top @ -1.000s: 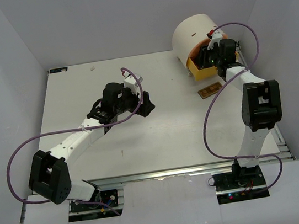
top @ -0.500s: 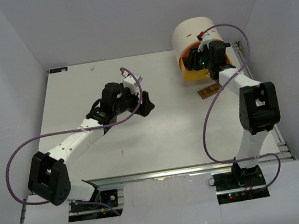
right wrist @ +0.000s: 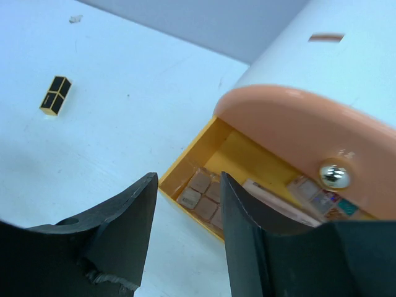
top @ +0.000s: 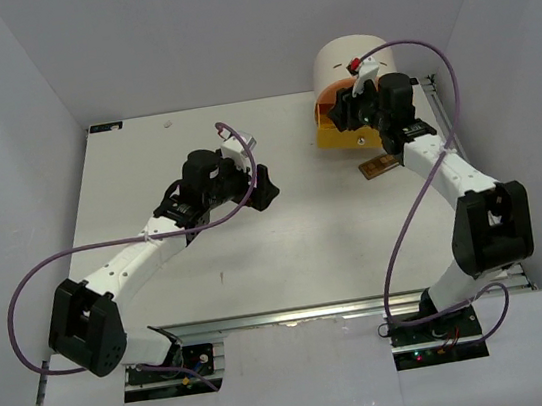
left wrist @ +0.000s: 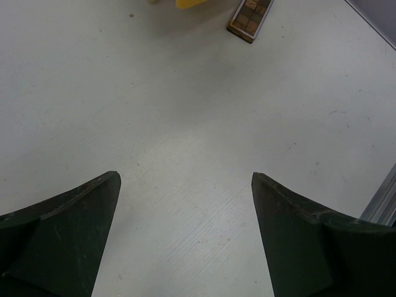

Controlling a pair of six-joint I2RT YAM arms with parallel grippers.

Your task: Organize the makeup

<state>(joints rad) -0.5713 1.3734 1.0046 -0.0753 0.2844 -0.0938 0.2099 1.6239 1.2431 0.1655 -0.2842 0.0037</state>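
A brown palette (top: 378,166) (left wrist: 250,15) lies flat on the white table in front of the round cream drawer unit (top: 346,56). The unit's yellow drawer (top: 327,136) (right wrist: 189,151) stands out and holds a brown palette (right wrist: 201,189) and other flat palettes (right wrist: 312,197). A black-and-gold palette lies on the table, apart from the unit. My right gripper (top: 337,115) (right wrist: 187,175) hangs at the yellow drawer's corner, fingers apart, nothing between them. My left gripper (top: 267,185) (left wrist: 184,174) is wide open over bare table.
A peach drawer (right wrist: 291,130) with a silver knob (right wrist: 334,175) sits above the yellow one. White walls close off the table at the back and both sides. A metal rail (left wrist: 383,198) runs along the table's edge.
My right gripper has swung left across the front of the drawer unit, and the yellow drawer now shows farther left. The left arm has barely moved.
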